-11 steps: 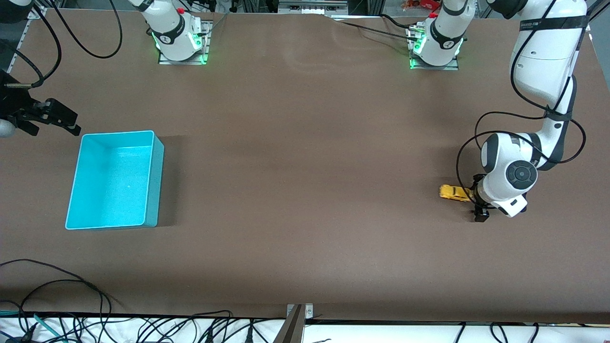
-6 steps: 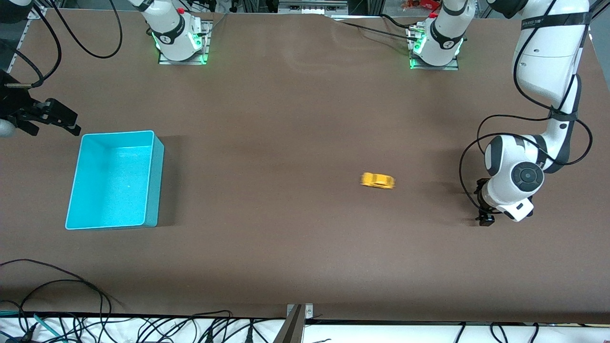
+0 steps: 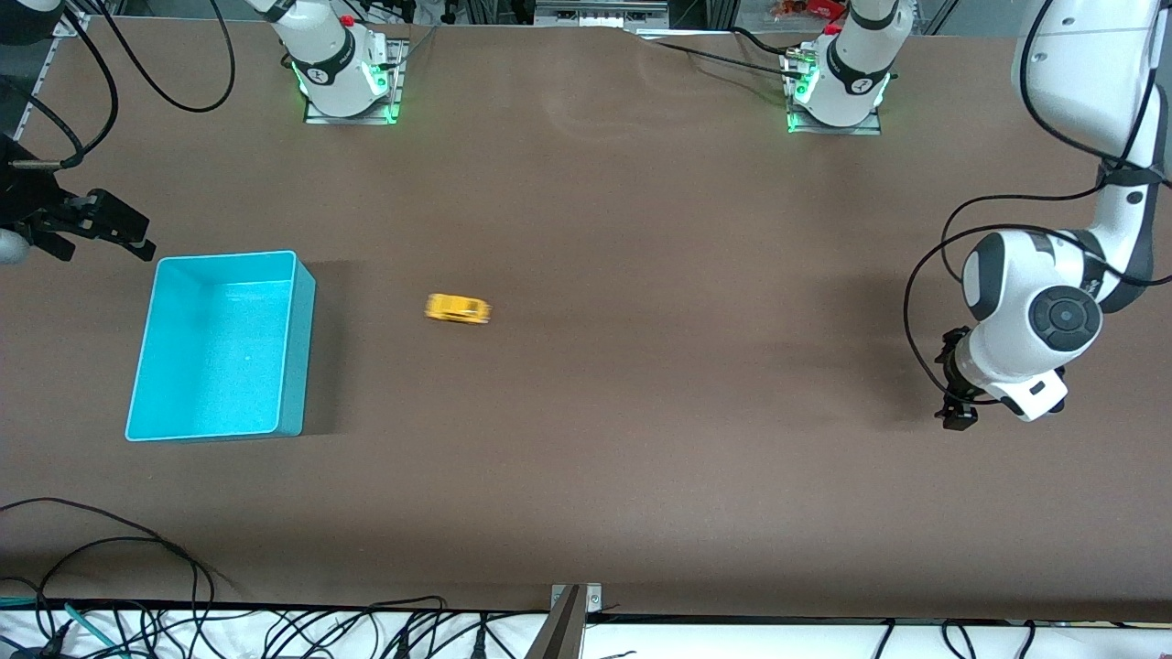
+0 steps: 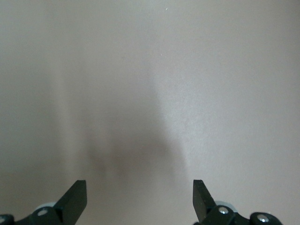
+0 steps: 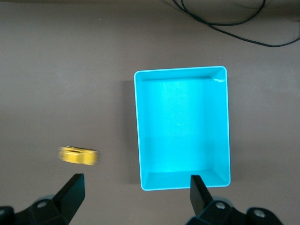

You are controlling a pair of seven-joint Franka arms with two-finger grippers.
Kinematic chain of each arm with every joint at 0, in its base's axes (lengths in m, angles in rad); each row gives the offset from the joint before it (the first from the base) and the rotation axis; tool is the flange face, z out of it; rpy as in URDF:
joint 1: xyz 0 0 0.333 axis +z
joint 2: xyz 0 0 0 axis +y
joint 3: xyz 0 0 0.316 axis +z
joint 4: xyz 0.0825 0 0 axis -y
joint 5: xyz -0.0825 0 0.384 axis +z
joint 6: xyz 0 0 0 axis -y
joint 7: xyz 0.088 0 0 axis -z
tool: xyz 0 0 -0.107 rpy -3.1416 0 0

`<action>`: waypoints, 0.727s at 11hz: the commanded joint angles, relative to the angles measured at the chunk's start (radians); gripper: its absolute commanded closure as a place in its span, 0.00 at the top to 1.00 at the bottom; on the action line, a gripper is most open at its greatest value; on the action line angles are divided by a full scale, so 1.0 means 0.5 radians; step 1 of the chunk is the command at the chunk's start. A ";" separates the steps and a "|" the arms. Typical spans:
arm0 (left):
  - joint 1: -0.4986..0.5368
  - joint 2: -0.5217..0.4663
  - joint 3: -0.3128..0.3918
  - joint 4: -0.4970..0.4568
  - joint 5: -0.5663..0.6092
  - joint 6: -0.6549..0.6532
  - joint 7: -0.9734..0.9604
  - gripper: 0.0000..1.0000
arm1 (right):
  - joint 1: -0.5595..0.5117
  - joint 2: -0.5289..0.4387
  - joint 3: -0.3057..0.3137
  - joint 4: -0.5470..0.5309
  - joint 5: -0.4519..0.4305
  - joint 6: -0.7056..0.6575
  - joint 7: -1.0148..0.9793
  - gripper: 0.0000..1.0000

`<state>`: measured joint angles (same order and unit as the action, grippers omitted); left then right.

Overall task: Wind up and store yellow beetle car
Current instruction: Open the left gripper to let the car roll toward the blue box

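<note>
Yellow beetle car (image 3: 458, 308) sits on the bare brown tabletop (image 3: 623, 439), free of both arms, near the cyan bin (image 3: 302, 302) but not touching it and well apart from the left end effector (image 3: 957, 403). Its outline is smeared along its length in both the front and the right wrist views (a sign, I judge, that it is rolling under its own spring, not parked). It lies toward the right arm's end of the tabletop, just beside the bin's side wall.

Left end effector hangs low over empty tabletop at the left arm's end, its fingers (image 4: 75, 199) spread wide with nothing between them; the left wrist view shows only bare surface under it. That fits a release: the toy needs open jaws and a clear lane to run.

Right end effector (image 3: 92, 224) hovers at the tabletop's edge by the bin's corner, also spread wide and empty. From its wrist camera the bin lies under and ahead of its fingers (image 5: 72, 192), and the car shows beside the bin, off to one side of the open jaws. This arm is placed, by my reading, to catch the toy where it ends up.

Winding looks done; storing is not, since the bin is empty. The next move likely calls for the right arm to wait until the car stops, then descend over its narrow body.
</note>
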<state>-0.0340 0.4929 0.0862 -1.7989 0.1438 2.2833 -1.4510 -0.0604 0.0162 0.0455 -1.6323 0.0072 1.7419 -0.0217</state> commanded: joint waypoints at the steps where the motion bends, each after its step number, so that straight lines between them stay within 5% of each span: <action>1: -0.006 -0.203 -0.004 -0.010 -0.088 -0.310 0.510 1.00 | -0.002 0.014 -0.005 0.043 0.029 -0.020 -0.015 1.00; 8: -0.009 -0.298 -0.044 0.348 -0.195 -0.970 1.403 1.00 | -0.002 0.014 -0.005 0.043 0.029 -0.020 -0.015 1.00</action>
<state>-0.0378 0.3632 0.0607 -1.7017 0.0935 1.9158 -0.9218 -0.0603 0.0163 0.0455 -1.6322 0.0072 1.7419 -0.0217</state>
